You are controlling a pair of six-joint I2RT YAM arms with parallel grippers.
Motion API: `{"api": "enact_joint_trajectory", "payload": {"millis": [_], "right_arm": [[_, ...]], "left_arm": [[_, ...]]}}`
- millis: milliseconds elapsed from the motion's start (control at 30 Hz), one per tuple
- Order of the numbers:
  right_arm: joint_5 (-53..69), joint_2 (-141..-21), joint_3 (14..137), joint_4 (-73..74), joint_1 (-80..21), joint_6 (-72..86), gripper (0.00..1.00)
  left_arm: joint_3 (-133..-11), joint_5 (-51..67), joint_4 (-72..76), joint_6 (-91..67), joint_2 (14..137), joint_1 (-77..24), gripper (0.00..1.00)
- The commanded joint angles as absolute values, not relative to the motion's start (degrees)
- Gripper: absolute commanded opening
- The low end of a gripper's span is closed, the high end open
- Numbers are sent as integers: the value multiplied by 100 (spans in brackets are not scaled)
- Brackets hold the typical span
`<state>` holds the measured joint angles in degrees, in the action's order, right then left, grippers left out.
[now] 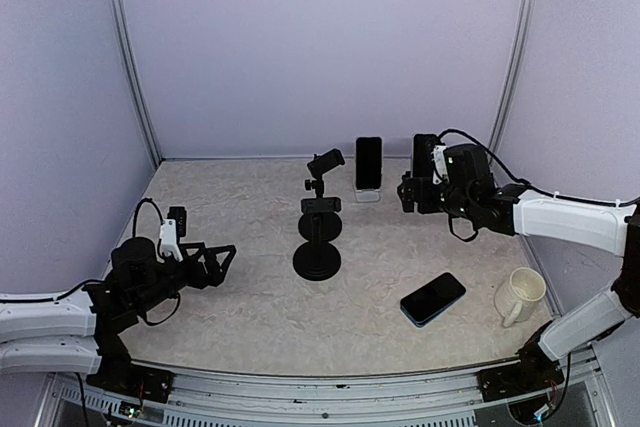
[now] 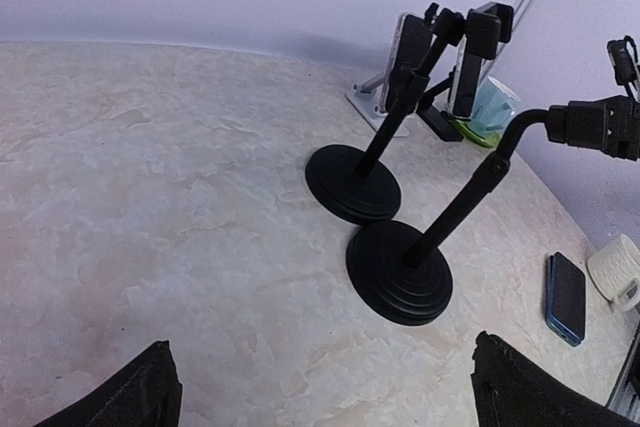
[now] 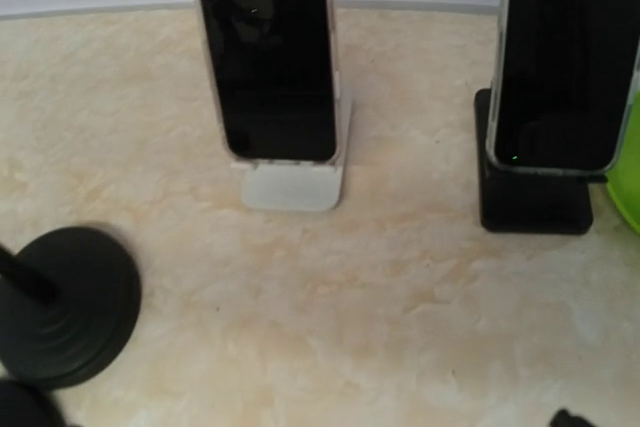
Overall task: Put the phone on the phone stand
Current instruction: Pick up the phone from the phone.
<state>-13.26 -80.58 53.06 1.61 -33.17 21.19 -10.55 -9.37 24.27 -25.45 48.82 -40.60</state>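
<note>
- The table (image 1: 230, 317) has a pale marbled top and is closed in by lavender walls on the left, far and right sides.
- The left arm (image 1: 45, 317) lies low at the near left. The left gripper (image 1: 222, 263) points right toward the middle. Its fingers (image 2: 135, 392) are spread wide in the wrist view, with only bare table between them.
- The right arm (image 1: 570, 219) reaches in from the right. The right gripper (image 1: 406, 193) hangs at the far right of centre with its jaws wide and nothing in them.
- Two black phone stands with round bases stand mid-table, both without a phone. The near stand (image 1: 317, 263) is just in front of the far stand (image 1: 325, 162).
- The phone (image 1: 433, 298) lies flat on the table at the near right, screen up, with a blue edge showing. It is well apart from both round-based stands and touches neither gripper.
- A white mug (image 1: 520, 295) sits upright just right of that phone.
- An upright phone (image 3: 270, 47) leans in a small white holder (image 3: 295, 185) near the far wall.
- To its right, a second upright phone (image 3: 560, 57) rests in a black holder (image 3: 533, 209), beside a green object (image 3: 628, 147) too cropped to identify.
</note>
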Motion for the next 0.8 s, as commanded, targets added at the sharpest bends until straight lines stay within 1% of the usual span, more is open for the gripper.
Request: {"api": "enact_joint_trajectory", "payload": {"millis": [0, 267, 367, 500, 600, 767], "right_arm": [[-1035, -7701, 5015, 308, -3357, 2183, 100], [-71, -7409, 4491, 17, -3357, 2479, 100], [20, -7286, 4402, 20, -3357, 2499, 100], [77, -7034, 4235, -60, -3357, 2589, 100], [-1, -6909, 4101, -149, -3355, 2762, 100], [-294, -6888, 3943, -257, -3357, 2916, 100]], "left_arm": [[-1303, -1353, 2132, -2472, 4707, -4588, 99], [-2038, -2606, 1002, -2878, 4421, -6090, 99], [-2153, -3049, 810, -3065, 4434, -6680, 99], [-2375, -3479, 696, -3292, 4892, -7291, 99], [-2815, -3724, 383, -3365, 5456, -7625, 99], [-3452, -3824, -64, -3363, 5897, -7950, 99]]}}
